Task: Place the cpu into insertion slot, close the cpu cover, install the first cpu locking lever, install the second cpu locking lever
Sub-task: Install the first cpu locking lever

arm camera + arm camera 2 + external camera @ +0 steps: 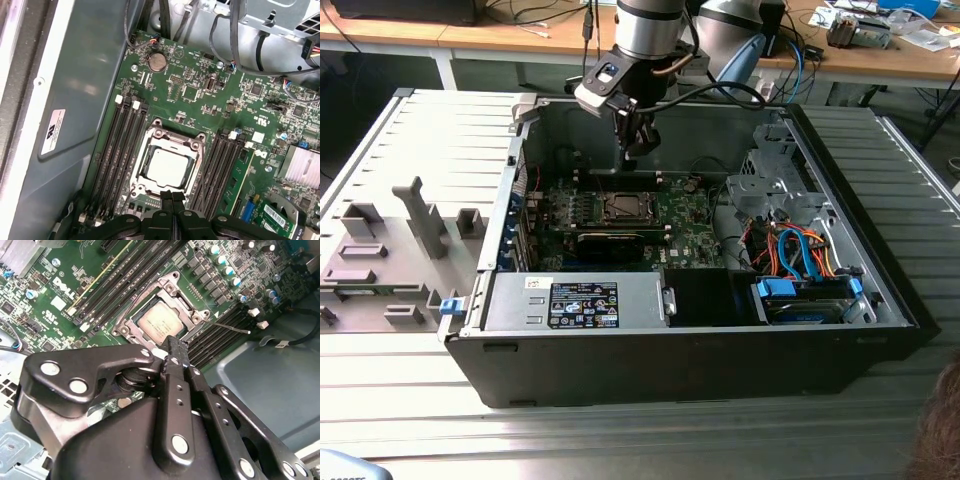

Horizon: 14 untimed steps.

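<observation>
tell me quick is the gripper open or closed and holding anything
Gripper: closed, nothing held, tips by the edge of the cpu cover.

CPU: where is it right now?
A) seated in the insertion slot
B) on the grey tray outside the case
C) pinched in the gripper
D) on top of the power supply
A: in the first wrist view the cpu lies flat inside the insertion slot, and the gripper at the slot's edge is shut with nothing between its fingers.
</observation>
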{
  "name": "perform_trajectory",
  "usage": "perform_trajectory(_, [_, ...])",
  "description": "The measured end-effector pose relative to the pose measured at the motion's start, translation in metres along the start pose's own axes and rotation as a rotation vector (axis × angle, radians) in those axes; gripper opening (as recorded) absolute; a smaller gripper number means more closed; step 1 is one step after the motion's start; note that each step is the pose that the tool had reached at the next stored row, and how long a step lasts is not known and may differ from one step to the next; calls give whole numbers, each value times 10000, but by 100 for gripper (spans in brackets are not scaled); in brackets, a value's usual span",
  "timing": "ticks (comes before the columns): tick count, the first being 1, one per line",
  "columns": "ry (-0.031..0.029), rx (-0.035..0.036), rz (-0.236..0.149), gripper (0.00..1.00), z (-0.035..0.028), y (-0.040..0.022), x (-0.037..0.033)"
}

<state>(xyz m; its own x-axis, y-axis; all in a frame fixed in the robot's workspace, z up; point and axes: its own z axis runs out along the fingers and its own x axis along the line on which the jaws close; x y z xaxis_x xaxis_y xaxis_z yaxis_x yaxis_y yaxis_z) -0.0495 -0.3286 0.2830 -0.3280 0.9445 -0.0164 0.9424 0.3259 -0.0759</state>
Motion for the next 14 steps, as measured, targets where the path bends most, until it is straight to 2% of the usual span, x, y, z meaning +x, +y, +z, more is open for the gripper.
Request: perform_trajectory(14, [-52,-11,-678,11,0,0,0])
